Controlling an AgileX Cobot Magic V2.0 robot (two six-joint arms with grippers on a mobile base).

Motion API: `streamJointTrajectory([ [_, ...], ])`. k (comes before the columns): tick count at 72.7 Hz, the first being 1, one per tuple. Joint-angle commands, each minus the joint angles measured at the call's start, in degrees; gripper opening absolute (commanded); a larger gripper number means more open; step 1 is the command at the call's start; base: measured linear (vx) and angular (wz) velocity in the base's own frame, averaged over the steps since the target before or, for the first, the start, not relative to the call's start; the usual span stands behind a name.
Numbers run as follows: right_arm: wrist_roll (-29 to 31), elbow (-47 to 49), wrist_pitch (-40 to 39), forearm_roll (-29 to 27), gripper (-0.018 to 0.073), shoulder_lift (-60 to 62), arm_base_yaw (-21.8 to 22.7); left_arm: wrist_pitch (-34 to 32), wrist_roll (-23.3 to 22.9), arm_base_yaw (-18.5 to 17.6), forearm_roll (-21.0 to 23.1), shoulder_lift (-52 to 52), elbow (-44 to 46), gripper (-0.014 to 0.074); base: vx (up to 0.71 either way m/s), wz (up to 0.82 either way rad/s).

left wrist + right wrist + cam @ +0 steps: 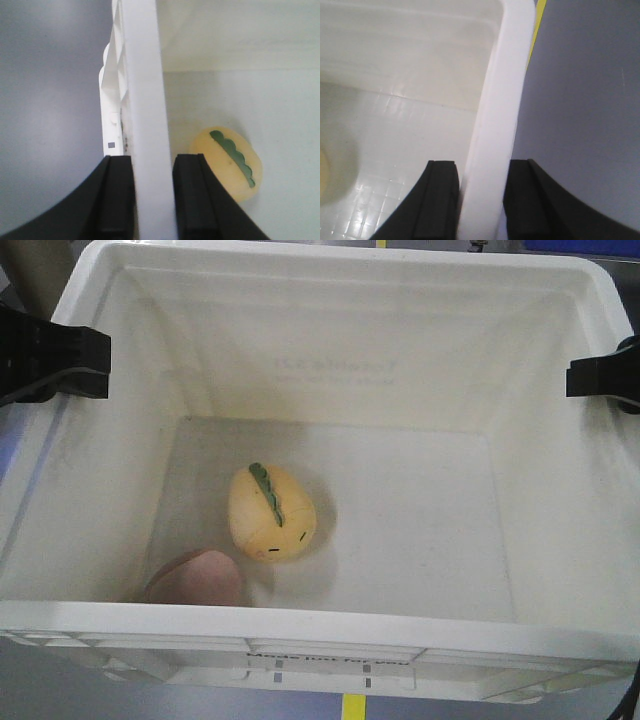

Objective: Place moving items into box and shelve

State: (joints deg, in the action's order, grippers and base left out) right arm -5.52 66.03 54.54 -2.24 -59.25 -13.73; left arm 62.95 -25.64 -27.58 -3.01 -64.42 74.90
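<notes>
The yellow egg (271, 512) with its green scalloped stripe lies on the bottom of the white box (330, 265), left of centre in the front view. The brownish-pink disc (198, 578) sits just below and left of it, against the near wall; whether the two touch cannot be told. At the frame's left edge the left gripper (152, 200) has its black fingers closed on the box's left wall, one inside, one outside. The right gripper (481, 200) clamps the right wall likewise. Below the box is grey floor (580, 100) with a yellow line (353, 706).
</notes>
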Motion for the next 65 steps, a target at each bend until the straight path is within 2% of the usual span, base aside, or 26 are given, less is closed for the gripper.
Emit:
streamJointTrajectory([
  [1, 0.63, 2.37, -6.80, 3.77, -0.0006, 1.36, 0.55, -6.23, 0.12, 0.17, -2.75, 2.05, 2.27, -0.0006, 0.30, 0.01],
  [65, 0.63, 2.37, -6.80, 3.77, -0.0006, 1.36, 0.55, -6.23, 0.12, 0.17, -2.75, 2.05, 2.27, -0.0006, 0.40, 0.01],
])
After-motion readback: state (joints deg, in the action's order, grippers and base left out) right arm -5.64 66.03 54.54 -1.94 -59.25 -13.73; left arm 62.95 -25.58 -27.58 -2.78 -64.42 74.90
